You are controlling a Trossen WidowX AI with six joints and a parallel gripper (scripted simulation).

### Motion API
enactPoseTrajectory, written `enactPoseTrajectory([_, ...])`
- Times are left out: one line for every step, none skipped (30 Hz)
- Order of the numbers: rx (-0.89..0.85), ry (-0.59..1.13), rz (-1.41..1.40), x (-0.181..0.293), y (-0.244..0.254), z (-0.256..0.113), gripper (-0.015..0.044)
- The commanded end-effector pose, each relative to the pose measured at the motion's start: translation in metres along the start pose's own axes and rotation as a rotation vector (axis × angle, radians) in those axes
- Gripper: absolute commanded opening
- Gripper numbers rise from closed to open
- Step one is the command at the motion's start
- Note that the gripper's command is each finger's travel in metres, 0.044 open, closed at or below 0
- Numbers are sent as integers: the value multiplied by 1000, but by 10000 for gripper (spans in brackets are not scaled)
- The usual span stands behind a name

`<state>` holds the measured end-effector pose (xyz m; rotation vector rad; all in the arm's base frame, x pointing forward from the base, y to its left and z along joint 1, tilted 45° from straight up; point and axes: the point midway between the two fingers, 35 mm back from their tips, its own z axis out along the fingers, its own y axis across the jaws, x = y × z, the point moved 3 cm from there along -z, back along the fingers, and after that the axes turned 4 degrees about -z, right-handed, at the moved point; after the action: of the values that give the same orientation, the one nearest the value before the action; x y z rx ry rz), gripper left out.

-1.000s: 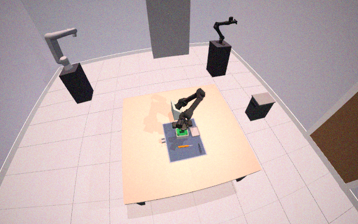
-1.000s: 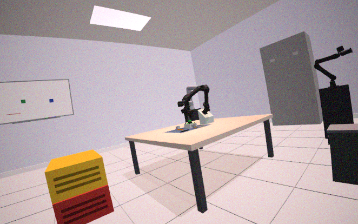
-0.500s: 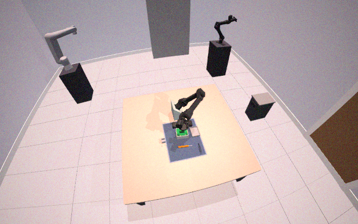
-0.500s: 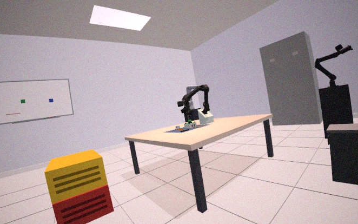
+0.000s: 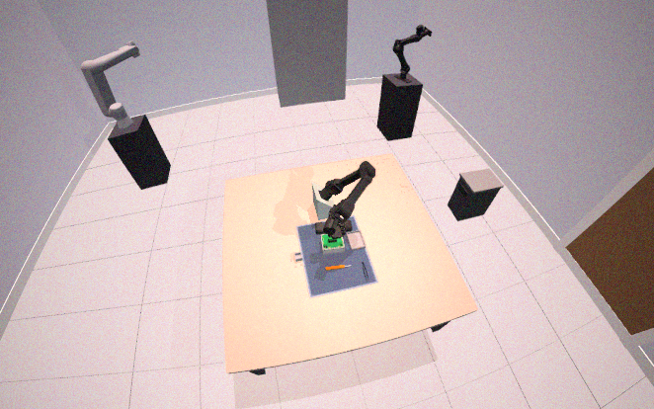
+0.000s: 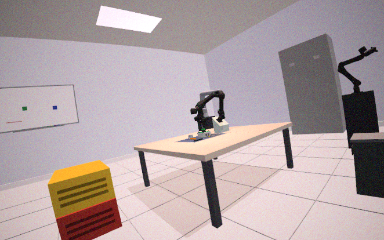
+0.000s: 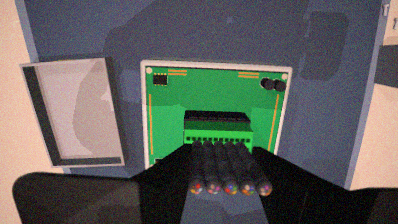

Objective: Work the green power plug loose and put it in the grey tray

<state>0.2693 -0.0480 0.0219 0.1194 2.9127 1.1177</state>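
Low centre of the wrist frame, the tool (image 7: 221,152) gripped the green plug (image 7: 218,135), seemingly still in its black socket (image 7: 216,118); a straight upward pull could have slipped the fingers or lifted the board (image 7: 220,90).
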Motion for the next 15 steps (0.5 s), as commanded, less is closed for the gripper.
enactPoseTrajectory([45, -5, 15, 2, 5, -14, 0])
enactPoseTrajectory([33, -6, 15, 2, 3, -15, 0])
enactPoseTrajectory([15, -8, 15, 3, 1, -15, 0])
enactPoseTrajectory([-11, -10, 15, 3, -2, -15, 0])
enactPoseTrajectory([-41, -13, 14, 3, -5, -15, 0])
enactPoseTrajectory([-72, -15, 14, 4, -9, -15, 0])
enactPoseTrajectory([-101, -18, 14, 4, -12, -14, 0])
enactPoseTrajectory([-127, -20, 14, 4, -15, -14, 0])
enactPoseTrajectory([-149, -21, 14, 4, -18, -14, 0])
enactPoseTrajectory([-166, -22, 14, 5, -20, -13, 0])
enactPoseTrajectory([-177, -23, 14, 5, -21, -14, 0])
enactPoseTrajectory([-181, -23, 13, 5, -22, -14, 0])
enactPoseTrajectory([-179, -23, 13, 5, -21, -14, 0])
enactPoseTrajectory([-170, -22, 14, 5, -20, -14, 0])
enactPoseTrajectory([-155, -21, 14, 4, -19, -14, 0])
